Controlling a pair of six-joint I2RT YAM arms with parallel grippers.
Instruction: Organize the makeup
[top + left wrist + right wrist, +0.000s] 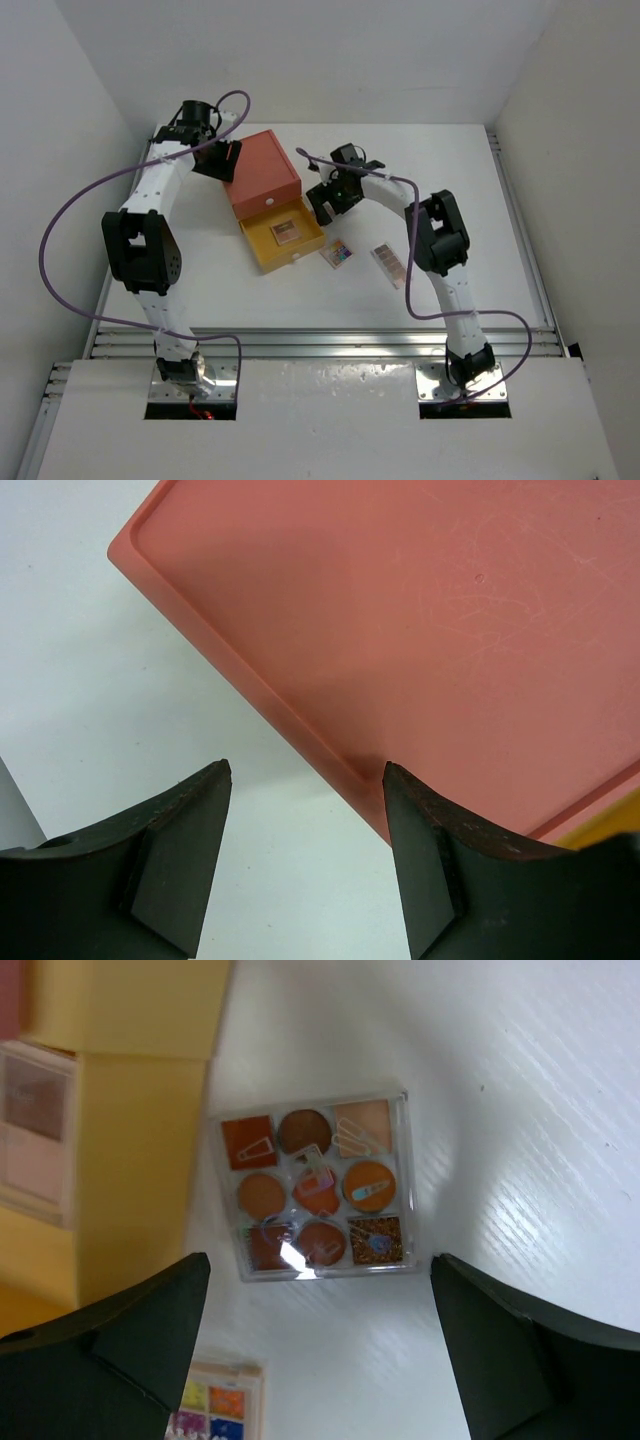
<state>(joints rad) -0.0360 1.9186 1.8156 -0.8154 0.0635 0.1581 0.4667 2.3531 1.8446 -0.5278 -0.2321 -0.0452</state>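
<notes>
The right tool (320, 1265) hangs over the white table (450, 200) with its jaws spread wide and nothing in them. Directly beneath it, in the gap between the two fingers, a square palette of brown and orange pans (312, 1185) lies flat on the table, just beside the side wall of the yellow drawer (130, 1140). The fingers stand clear of it on either side.

The yellow drawer is pulled out of the front of the orange box (262, 172), and a second square palette with pale and brown pans (285, 230) lies inside it. A colourful palette (338, 254) lies on the table just off the drawer's front right corner. A long palette (388, 262) lies farther right, near the right arm, apart from the others.

The left tool (307, 772) is at the far left corner of the orange box, partly open and gripping nothing. In its wrist view the box's lid edge runs diagonally across the gap between the fingers. The right-hand finger overlaps that edge and may be resting against it, though the angle does not show whether they actually touch. A sliver of yellow drawer shows at the lower right of that view.
</notes>
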